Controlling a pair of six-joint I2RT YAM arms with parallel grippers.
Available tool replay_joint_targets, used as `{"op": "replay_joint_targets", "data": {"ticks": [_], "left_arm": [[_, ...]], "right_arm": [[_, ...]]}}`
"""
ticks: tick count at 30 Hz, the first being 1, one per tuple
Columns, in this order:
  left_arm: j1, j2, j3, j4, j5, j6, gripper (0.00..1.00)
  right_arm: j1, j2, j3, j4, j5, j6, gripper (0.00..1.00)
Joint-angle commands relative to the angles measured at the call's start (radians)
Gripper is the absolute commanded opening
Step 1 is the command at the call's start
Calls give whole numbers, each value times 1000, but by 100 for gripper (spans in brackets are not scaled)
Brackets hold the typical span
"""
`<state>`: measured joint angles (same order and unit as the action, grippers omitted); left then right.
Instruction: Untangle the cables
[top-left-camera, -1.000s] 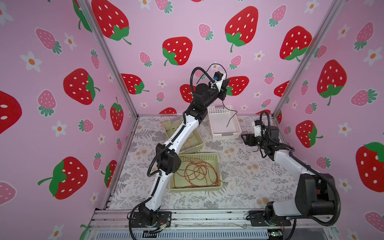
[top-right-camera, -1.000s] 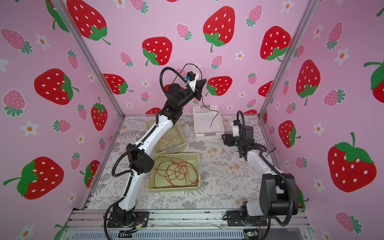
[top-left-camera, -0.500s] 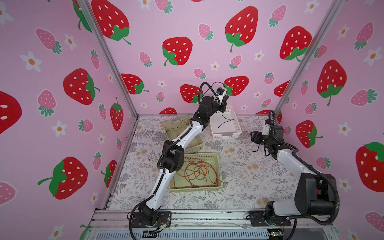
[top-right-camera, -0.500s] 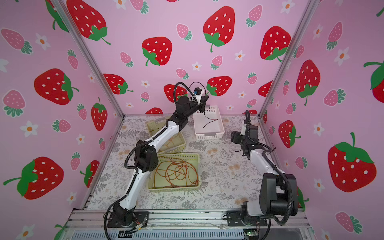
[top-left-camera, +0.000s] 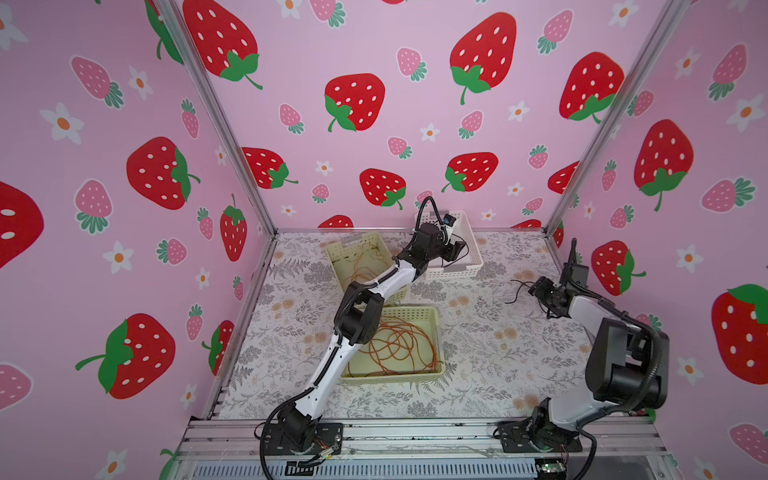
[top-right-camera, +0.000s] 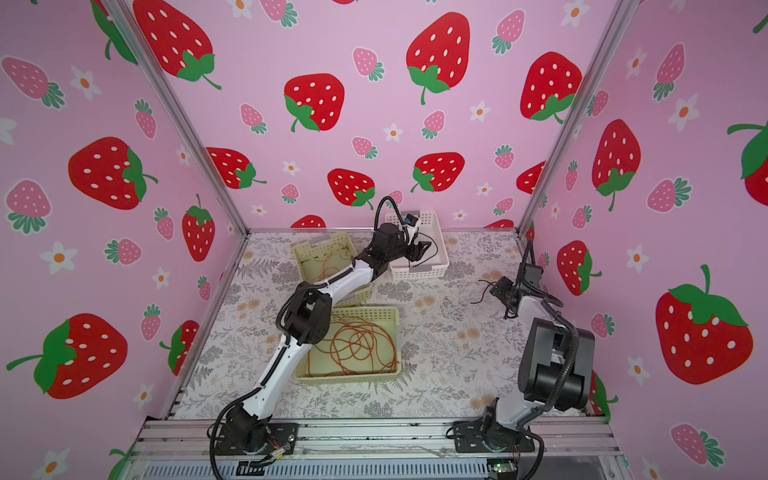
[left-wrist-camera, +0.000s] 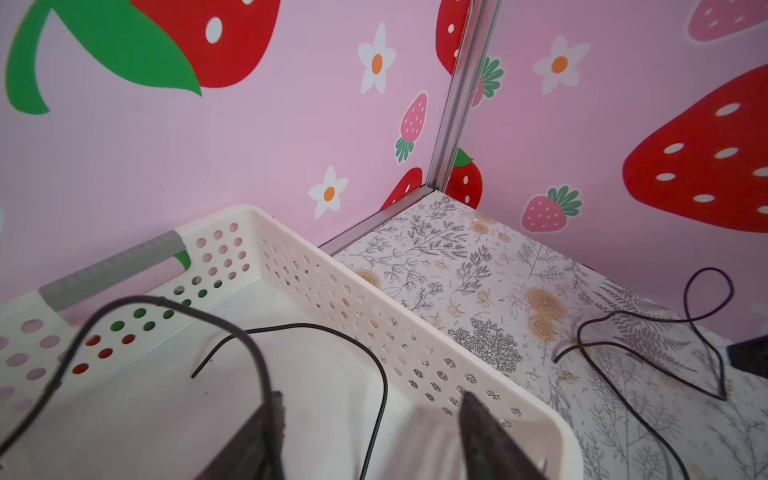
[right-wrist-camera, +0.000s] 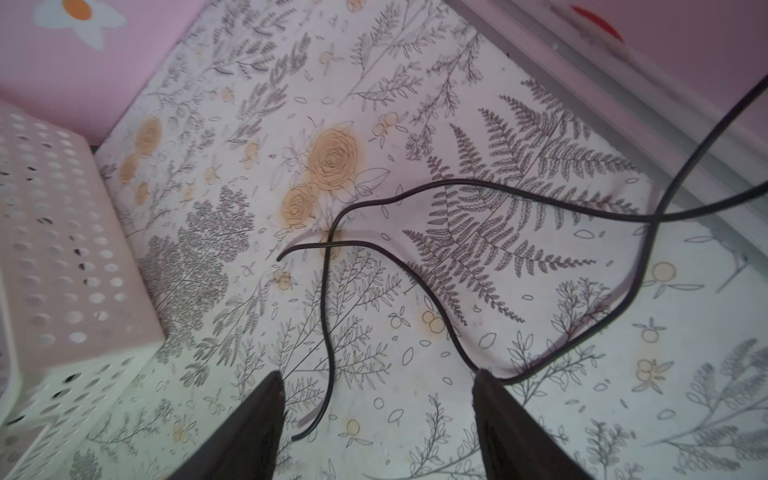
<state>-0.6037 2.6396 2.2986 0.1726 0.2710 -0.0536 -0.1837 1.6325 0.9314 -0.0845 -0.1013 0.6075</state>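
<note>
My left gripper (top-left-camera: 457, 249) (top-right-camera: 424, 249) (left-wrist-camera: 371, 399) hangs open low over the white basket (top-left-camera: 471, 262) (left-wrist-camera: 374, 286) at the back. A thin black cable (left-wrist-camera: 332, 330) curls on the basket floor between the jaws, and a loop of it rests against one finger. Near the right wall, my right gripper (top-left-camera: 536, 289) (top-right-camera: 498, 286) (right-wrist-camera: 377, 374) is open just above the table. Another black cable (top-left-camera: 517, 286) (right-wrist-camera: 328, 311) lies loose there; one end sits between the jaws. Orange cables (top-left-camera: 399, 345) are coiled in the front basket.
A pale yellow basket (top-left-camera: 432, 316) stands at the front centre, partly under the left arm. A second yellow basket (top-left-camera: 361, 245) with orange cable strands sits at the back left. Pink walls and metal corner posts (top-left-camera: 582, 166) close in on three sides.
The left arm came down from high above to the white basket and its gripper opened, leaving the black cable in the basket. The right gripper moved towards the right wall and lower.
</note>
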Motion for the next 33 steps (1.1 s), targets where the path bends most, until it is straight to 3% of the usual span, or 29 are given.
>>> {"op": "replay_joint_targets", "data": {"ticks": [1,6,13,21,30,33], "left_arm": [[-5,-58,21,-108,-3,23,99],[-6,-151,4,-268,-61,123,99],[-7,-284,-69,-428,-79,237,99],[-8,-426,-248,-378,-46,245,99],[-7,-563,-416,-335,-49,289,99],[-3,-591,-441,-327,-53,294,99]], "right_arm": [[-8,77,75,-43,-23,86,74],[-10,149,141,-73,44,73,73],[-19,85,105,-154,217,38,72],[-48,15,11,-137,362,66,71],[-99,136,86,-127,452,130,70],[-103,182,108,-138,420,135,70]]}}
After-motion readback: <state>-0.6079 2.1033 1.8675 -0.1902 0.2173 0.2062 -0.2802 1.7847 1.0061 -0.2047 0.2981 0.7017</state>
